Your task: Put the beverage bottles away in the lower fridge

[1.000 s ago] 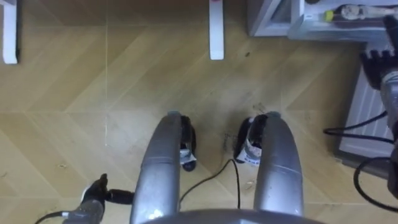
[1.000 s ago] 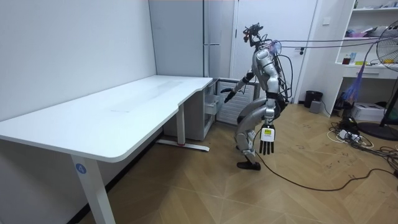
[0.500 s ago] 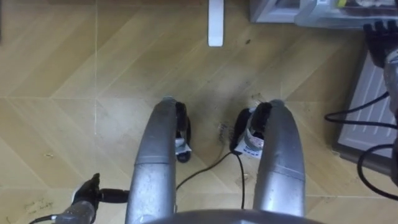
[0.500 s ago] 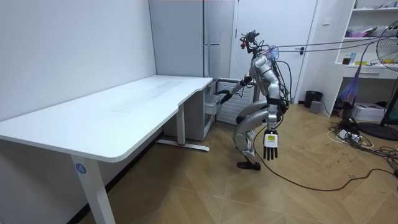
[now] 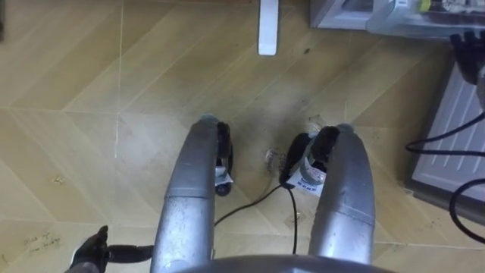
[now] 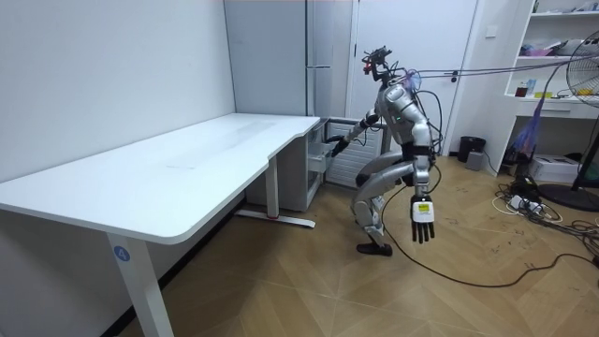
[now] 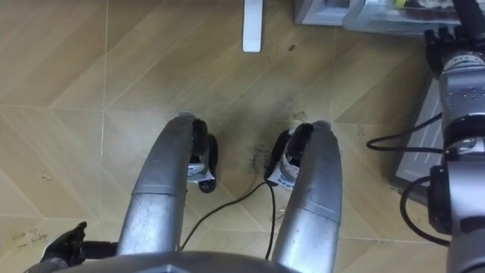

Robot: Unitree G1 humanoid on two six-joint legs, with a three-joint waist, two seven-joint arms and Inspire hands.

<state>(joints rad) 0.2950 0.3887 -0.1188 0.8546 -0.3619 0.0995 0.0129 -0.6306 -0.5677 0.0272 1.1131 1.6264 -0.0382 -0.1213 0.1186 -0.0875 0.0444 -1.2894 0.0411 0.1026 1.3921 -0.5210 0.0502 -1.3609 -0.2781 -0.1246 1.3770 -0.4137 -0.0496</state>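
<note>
I stand with knees bent before the tall grey fridge, at the end of the white table. Its lower drawer is pulled out at the top right of the eye views. A bottle with a yellow cap lies in it, mostly cut off by the picture's edge. My right hand reaches to the drawer's near edge; its fingers are in view there. My left hand hangs behind my hip with straight fingers and holds nothing, and it shows at the lower left.
The white table stretches to my left, and its white foot lies on the wood floor ahead of my knees. A white ribbed panel stands at my right. A fan and floor cables are behind me.
My left hand has swung back and out, toward the room view's right. My trunk has sunk a little and the head view has shifted. The right hand stays at the drawer.
</note>
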